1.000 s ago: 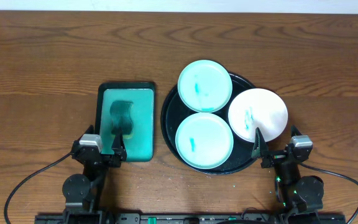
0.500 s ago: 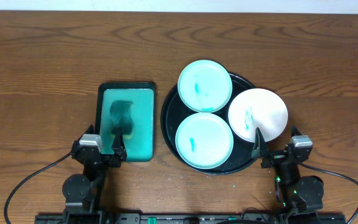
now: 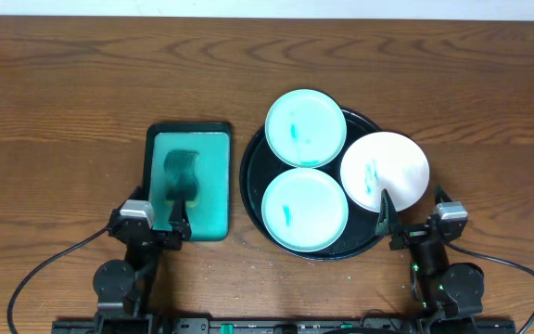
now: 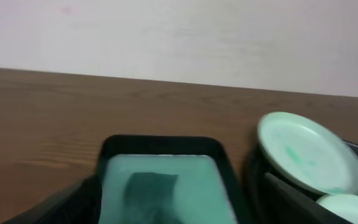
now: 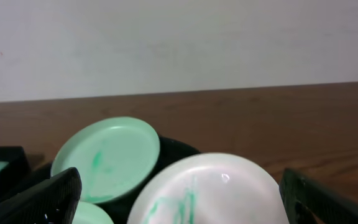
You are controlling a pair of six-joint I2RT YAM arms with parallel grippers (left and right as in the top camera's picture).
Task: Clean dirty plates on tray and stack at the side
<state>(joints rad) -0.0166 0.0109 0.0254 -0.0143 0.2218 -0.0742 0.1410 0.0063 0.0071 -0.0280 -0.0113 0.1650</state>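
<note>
Overhead, three smeared plates (image 3: 304, 210) sit on the tray (image 3: 248, 176). The white plate (image 3: 385, 170) overhangs its rim just ahead of the right claw (image 3: 412, 209). Both claws gape wide and empty. The left claw (image 3: 153, 211) faces the basin (image 3: 217, 186), so the right is nearer.

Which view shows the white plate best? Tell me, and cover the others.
Overhead: the white plate shows whole, overhanging the tray on the right, teal smears visible. Right wrist shows it close but cropped at the bottom. Left wrist catches at most a sliver at its right edge.
</note>
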